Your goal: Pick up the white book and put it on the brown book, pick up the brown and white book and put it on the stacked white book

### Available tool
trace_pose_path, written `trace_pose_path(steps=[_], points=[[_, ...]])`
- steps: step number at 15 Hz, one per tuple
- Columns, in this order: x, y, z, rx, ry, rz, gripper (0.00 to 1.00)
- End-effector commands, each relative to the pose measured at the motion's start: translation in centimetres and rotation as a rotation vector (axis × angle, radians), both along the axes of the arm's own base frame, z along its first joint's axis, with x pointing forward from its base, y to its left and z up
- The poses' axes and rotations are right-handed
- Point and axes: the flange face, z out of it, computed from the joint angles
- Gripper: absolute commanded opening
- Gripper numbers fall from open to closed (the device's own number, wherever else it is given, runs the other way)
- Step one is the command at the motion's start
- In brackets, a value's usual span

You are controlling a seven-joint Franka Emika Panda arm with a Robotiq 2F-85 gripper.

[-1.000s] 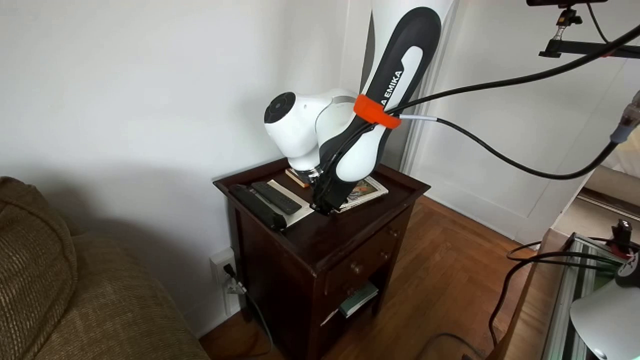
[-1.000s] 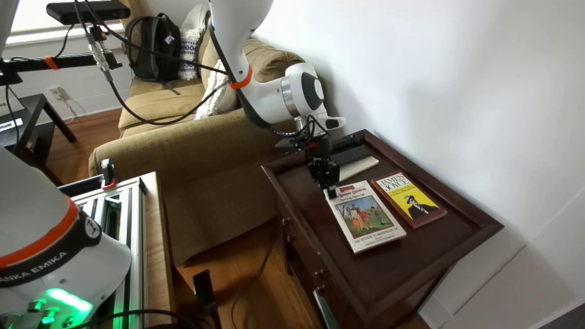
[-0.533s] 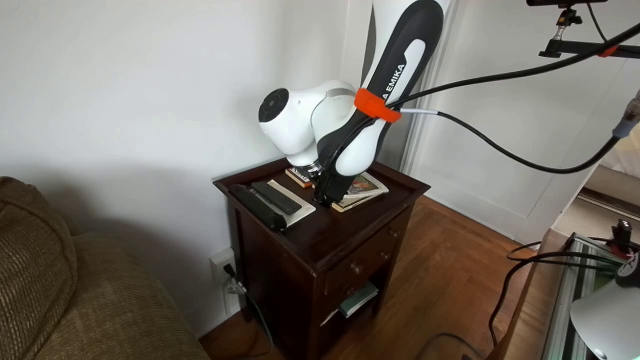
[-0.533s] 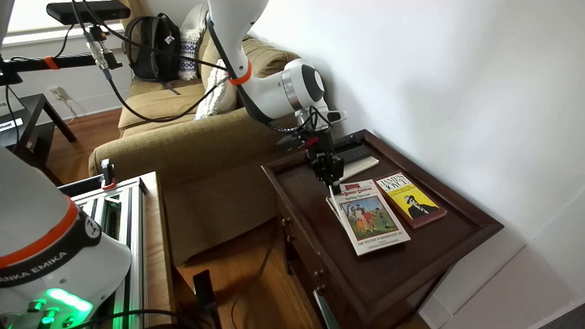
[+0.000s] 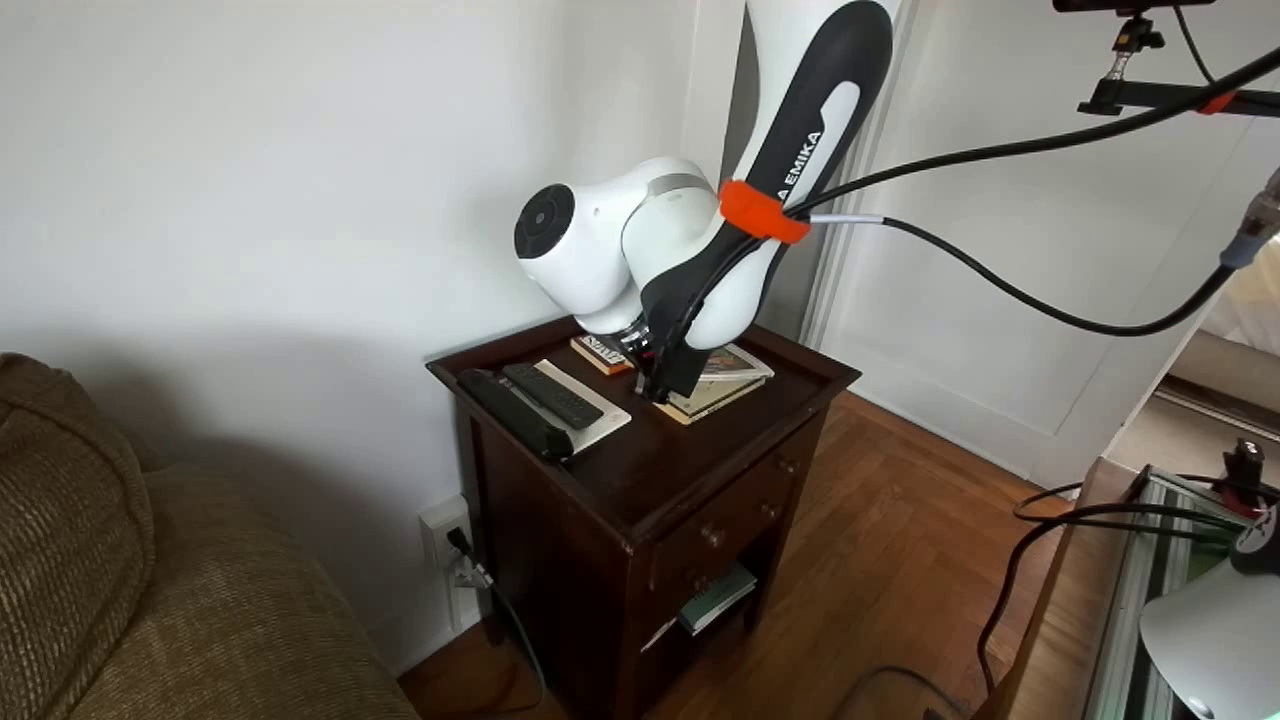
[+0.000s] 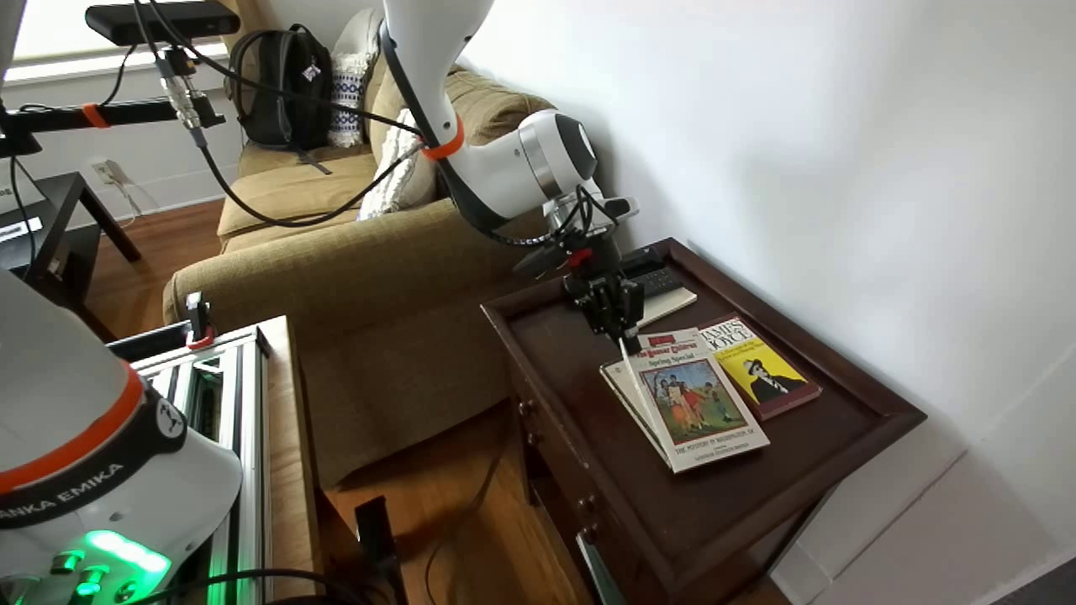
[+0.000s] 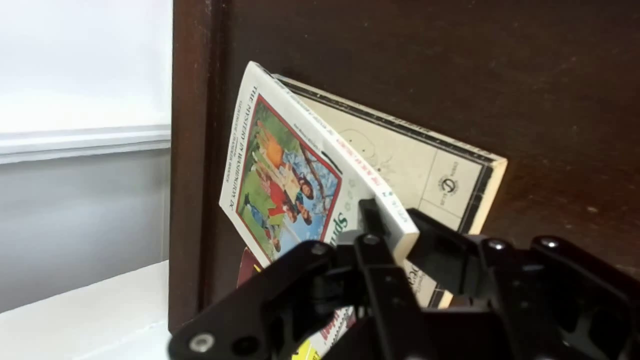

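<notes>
Wrist view: the white book (image 7: 287,180) is held by the gripper (image 7: 397,227), its corner at the spine pinched between the black fingers (image 7: 371,247), one set against the front cover and the other behind. The book is tilted, the gripped end raised, and its painted picture of children is framed in red within the white margin. Beneath it the cream book (image 7: 425,170), edged with a black border, is laid flat on the dark wooden nightstand (image 6: 740,496) and is partly hidden. Whether the two books touch cannot be told. In an exterior view, the red-brown book (image 6: 769,374), on which the name James Joyce can be read above a yellow panel, is overlapped along one side by the held book in the line of sight; contact there cannot be made out either. In both exterior views a dark remote (image 5: 553,393) is seen resting on a pale flat pad (image 5: 605,425), with a long black object (image 5: 515,415) placed just beside it. Lower down, inside the nightstand, a green book (image 5: 718,600) is seen in part. A tan sofa (image 6: 361,336) is shown beside the nightstand, with a black backpack (image 6: 282,92) set on its seat.
</notes>
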Motion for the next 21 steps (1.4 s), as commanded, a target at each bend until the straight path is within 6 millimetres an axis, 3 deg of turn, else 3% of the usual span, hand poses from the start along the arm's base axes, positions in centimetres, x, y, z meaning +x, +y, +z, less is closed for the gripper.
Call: trace_pose_path(steps=[1,11,21], points=[[0.0,0.3,0.0,-0.053,-0.005,0.048,0.04],[0.7,0.9,0.0,-0.179,-0.012,0.140,0.04],[1.7,0.3,-0.5,-0.302,-0.038,0.180,0.04]])
